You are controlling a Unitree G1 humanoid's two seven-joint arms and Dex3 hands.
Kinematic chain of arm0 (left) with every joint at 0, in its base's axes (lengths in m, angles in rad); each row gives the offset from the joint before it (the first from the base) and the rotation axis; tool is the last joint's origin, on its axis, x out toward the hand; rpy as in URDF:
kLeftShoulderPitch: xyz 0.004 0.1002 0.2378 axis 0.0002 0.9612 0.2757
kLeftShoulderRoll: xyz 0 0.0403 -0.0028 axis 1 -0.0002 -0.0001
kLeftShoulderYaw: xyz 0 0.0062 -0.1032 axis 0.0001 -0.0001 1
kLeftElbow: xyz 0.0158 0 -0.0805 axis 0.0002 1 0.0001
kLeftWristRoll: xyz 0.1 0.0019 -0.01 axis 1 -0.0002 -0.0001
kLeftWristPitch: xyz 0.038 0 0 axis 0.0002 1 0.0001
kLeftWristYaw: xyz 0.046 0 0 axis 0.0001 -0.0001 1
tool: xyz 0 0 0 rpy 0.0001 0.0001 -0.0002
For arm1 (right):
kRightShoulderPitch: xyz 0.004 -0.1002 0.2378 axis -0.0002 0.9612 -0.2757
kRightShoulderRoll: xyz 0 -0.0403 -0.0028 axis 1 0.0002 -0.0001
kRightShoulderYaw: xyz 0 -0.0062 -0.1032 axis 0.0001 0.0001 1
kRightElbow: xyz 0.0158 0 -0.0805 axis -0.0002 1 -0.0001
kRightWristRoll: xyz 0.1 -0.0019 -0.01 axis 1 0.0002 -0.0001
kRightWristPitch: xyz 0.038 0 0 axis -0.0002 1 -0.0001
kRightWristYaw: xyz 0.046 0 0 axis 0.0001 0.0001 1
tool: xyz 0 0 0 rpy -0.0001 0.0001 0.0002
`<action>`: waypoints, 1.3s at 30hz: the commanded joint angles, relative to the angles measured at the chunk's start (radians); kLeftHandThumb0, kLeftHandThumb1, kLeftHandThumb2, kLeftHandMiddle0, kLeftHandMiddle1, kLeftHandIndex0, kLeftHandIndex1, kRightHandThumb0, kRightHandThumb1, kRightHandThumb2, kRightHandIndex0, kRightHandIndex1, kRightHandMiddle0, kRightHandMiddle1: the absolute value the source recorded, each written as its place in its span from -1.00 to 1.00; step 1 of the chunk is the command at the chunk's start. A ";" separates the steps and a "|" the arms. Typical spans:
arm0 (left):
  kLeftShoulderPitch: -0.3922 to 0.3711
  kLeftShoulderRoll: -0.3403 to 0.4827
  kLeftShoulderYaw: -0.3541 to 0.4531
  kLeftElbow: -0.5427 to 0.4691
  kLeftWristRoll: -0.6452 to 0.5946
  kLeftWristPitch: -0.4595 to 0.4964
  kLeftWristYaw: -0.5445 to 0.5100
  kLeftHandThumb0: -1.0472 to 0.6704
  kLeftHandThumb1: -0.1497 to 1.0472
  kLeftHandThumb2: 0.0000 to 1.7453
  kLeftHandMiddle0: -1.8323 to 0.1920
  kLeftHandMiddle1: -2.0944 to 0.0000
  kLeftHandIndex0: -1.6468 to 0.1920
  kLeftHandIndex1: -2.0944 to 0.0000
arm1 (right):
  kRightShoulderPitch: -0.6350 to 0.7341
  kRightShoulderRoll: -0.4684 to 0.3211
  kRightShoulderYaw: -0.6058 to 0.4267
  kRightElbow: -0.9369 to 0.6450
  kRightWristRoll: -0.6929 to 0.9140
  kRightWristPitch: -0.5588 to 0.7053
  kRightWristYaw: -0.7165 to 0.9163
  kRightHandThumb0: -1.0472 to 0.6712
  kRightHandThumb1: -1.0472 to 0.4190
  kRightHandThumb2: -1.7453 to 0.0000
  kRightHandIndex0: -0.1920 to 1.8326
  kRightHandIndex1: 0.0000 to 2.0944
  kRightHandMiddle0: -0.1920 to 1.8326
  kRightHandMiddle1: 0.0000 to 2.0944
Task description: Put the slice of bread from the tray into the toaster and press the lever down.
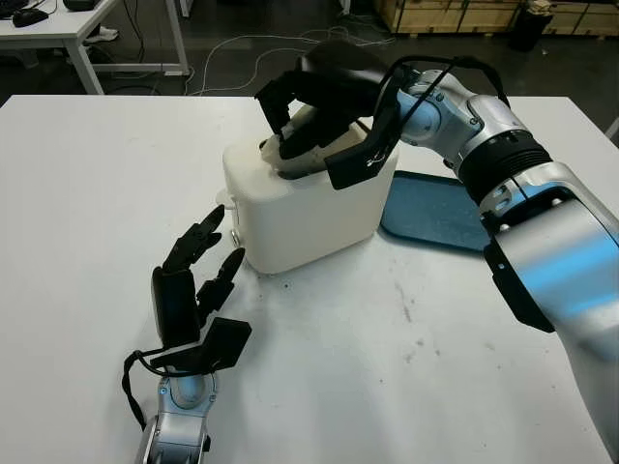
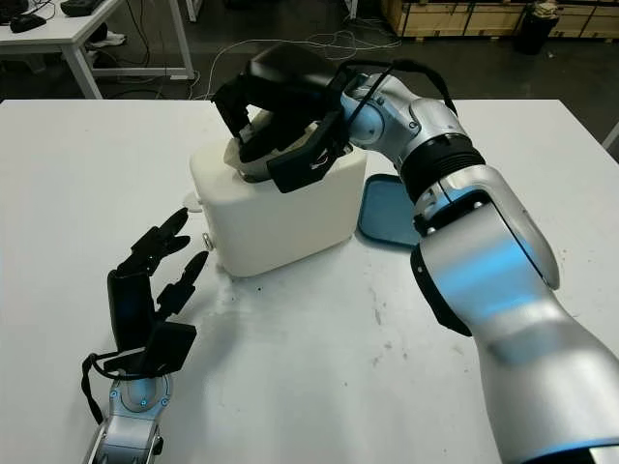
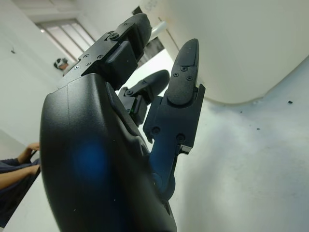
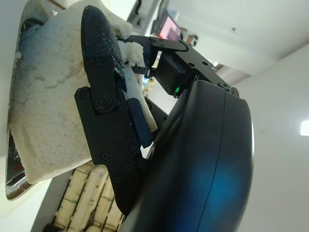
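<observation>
A white toaster (image 1: 300, 208) stands in the middle of the white table. My right hand (image 1: 319, 106) is over its top, shut on a pale slice of bread (image 4: 50, 111) whose lower edge sits in the toaster's slot (image 4: 17, 159). The slice (image 1: 302, 145) leans tilted above the slot. A blue tray (image 1: 435, 208) lies flat on the table just right of the toaster, behind my right forearm. My left hand (image 1: 198, 266) is open near the toaster's front left corner, apart from it. In the left wrist view the toaster wall (image 3: 241, 43) rises close to the fingertips (image 3: 186, 58).
Bare white table (image 1: 387, 367) stretches in front of the toaster and to its left. Behind the table are a dark floor with cables (image 1: 251, 53), another white desk (image 1: 68, 29) at the back left, and wooden crates (image 1: 464, 14) at the back right.
</observation>
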 commanded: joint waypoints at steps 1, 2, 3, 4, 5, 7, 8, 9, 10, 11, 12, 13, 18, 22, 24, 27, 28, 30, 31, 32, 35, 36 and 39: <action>0.001 -0.002 0.000 0.008 0.002 -0.002 0.009 -0.05 0.79 -0.78 0.32 0.22 0.01 1.00 | 0.000 -0.023 0.010 0.011 -0.017 0.016 0.006 -0.67 -0.83 0.67 0.30 0.67 0.12 0.24; 0.002 -0.002 0.000 0.007 0.003 0.001 0.008 -0.06 0.79 -0.78 0.32 0.22 0.01 1.00 | -0.003 -0.028 0.014 0.013 -0.021 0.028 0.019 -0.70 -0.83 0.64 0.24 0.66 0.09 0.24; 0.002 -0.002 0.000 0.007 0.002 0.001 0.007 -0.06 0.79 -0.78 0.32 0.22 0.01 1.00 | -0.006 -0.033 0.019 0.014 -0.026 0.040 0.034 -0.72 -0.83 0.62 0.14 0.65 0.04 0.25; 0.002 -0.001 0.000 0.006 0.001 0.002 0.006 -0.05 0.79 -0.78 0.32 0.22 0.01 1.00 | -0.010 -0.037 0.022 0.014 -0.029 0.051 0.052 -0.75 -0.83 0.60 0.00 0.57 -0.02 0.24; 0.003 0.000 0.000 0.005 0.003 0.002 0.005 -0.05 0.79 -0.78 0.32 0.22 0.01 1.00 | -0.013 -0.041 0.022 0.015 -0.027 0.062 0.078 -0.77 -0.83 0.63 -0.15 0.40 -0.07 0.12; 0.003 0.002 0.000 0.005 0.006 0.002 0.006 -0.05 0.79 -0.78 0.33 0.22 0.01 1.00 | -0.018 -0.049 0.025 0.011 -0.028 0.086 0.122 -0.77 -0.83 0.67 -0.28 0.11 -0.04 -0.22; 0.002 0.002 0.000 0.005 0.008 0.001 0.007 -0.05 0.79 -0.78 0.32 0.22 0.01 1.00 | -0.021 -0.055 0.032 0.005 -0.035 0.095 0.136 -0.77 -0.83 0.71 -0.35 -0.14 -0.05 -0.50; 0.002 0.003 0.000 0.007 0.010 -0.002 0.009 -0.05 0.79 -0.78 0.32 0.22 0.01 1.00 | -0.023 -0.061 0.038 -0.001 -0.042 0.100 0.146 -0.77 -0.83 0.72 -0.37 -0.28 -0.03 -0.67; 0.001 0.004 0.001 0.009 0.009 -0.006 0.010 -0.05 0.79 -0.78 0.32 0.22 0.01 1.00 | -0.025 -0.066 0.044 -0.008 -0.049 0.104 0.151 -0.77 -0.83 0.73 -0.39 -0.37 -0.03 -0.78; 0.000 0.003 0.002 0.012 0.006 -0.009 0.010 -0.04 0.79 -0.78 0.32 0.22 0.01 1.00 | -0.025 -0.071 0.049 -0.016 -0.055 0.106 0.148 -0.77 -0.83 0.74 -0.43 -0.42 -0.06 -0.87; -0.001 0.003 0.002 0.014 0.004 -0.011 0.010 -0.04 0.79 -0.79 0.32 0.22 0.01 1.00 | -0.024 -0.075 0.051 -0.022 -0.060 0.107 0.144 -0.77 -0.83 0.76 -0.46 -0.44 -0.08 -0.91; 0.000 0.002 0.003 0.013 0.004 -0.008 0.010 -0.05 0.79 -0.79 0.32 0.22 0.01 1.00 | -0.025 -0.080 0.054 -0.027 -0.064 0.106 0.142 -0.78 -0.83 0.77 -0.48 -0.45 -0.09 -0.94; 0.002 0.000 0.002 0.008 0.003 -0.004 0.008 -0.04 0.79 -0.79 0.32 0.22 0.01 1.00 | -0.028 -0.101 0.064 -0.054 -0.084 0.110 0.134 -0.81 -0.83 0.87 -0.72 -0.53 -0.28 -1.00; 0.001 0.003 0.003 0.014 0.003 -0.010 0.009 -0.04 0.79 -0.79 0.31 0.21 0.00 0.99 | -0.023 -0.115 0.063 -0.072 -0.091 0.114 0.108 -0.84 -0.83 0.94 -0.80 -0.52 -0.33 -1.00; 0.001 0.004 0.003 0.012 0.005 -0.007 0.008 -0.03 0.79 -0.79 0.31 0.22 0.00 0.99 | -0.021 -0.120 0.058 -0.076 -0.087 0.116 0.103 -0.83 -0.82 0.96 -0.81 -0.51 -0.34 -1.00; 0.002 0.006 0.003 0.012 0.002 -0.009 0.006 -0.04 0.79 -0.79 0.31 0.22 0.00 0.99 | -0.017 -0.128 0.046 -0.079 -0.077 0.126 0.097 -0.81 -0.82 0.98 -0.81 -0.49 -0.35 -1.00; 0.002 0.006 0.003 0.012 0.002 -0.009 0.006 -0.04 0.79 -0.79 0.31 0.21 0.00 0.99 | -0.018 -0.131 0.041 -0.081 -0.075 0.131 0.098 -0.81 -0.82 0.99 -0.81 -0.48 -0.35 -1.00; 0.002 0.007 0.003 0.011 0.002 -0.008 0.006 -0.04 0.79 -0.79 0.31 0.21 0.00 0.99 | -0.016 -0.138 0.020 -0.080 -0.054 0.140 0.110 -0.80 -0.81 0.99 -0.81 -0.49 -0.37 -1.00; 0.002 0.007 0.003 0.011 0.001 -0.008 0.006 -0.04 0.79 -0.79 0.32 0.21 0.00 0.99 | -0.013 -0.142 0.006 -0.081 -0.043 0.141 0.108 -0.78 -0.79 1.00 -0.81 -0.48 -0.36 -1.00; 0.002 0.008 0.004 0.012 0.001 -0.011 0.006 -0.04 0.79 -0.79 0.32 0.22 0.00 0.99 | -0.008 -0.147 -0.013 -0.081 -0.027 0.139 0.108 -0.77 -0.78 1.00 -0.81 -0.47 -0.36 -0.99; 0.000 0.011 0.009 0.011 0.005 -0.010 0.012 -0.05 0.79 -0.79 0.32 0.21 0.00 0.99 | 0.021 -0.155 -0.113 -0.086 0.076 0.132 0.106 -0.71 -0.75 1.00 -0.79 -0.40 -0.32 -0.98; 0.000 0.011 0.013 0.011 0.006 -0.010 0.015 -0.05 0.79 -0.80 0.32 0.21 0.00 0.99 | 0.040 -0.159 -0.153 -0.094 0.115 0.128 0.086 -0.69 -0.75 0.99 -0.77 -0.37 -0.31 -0.98; -0.003 0.013 0.021 0.009 0.004 -0.014 0.018 -0.06 0.79 -0.81 0.32 0.21 0.00 0.99 | 0.113 -0.175 -0.251 -0.124 0.207 0.091 0.011 -0.62 -0.75 1.00 -0.58 -0.41 -0.23 -0.97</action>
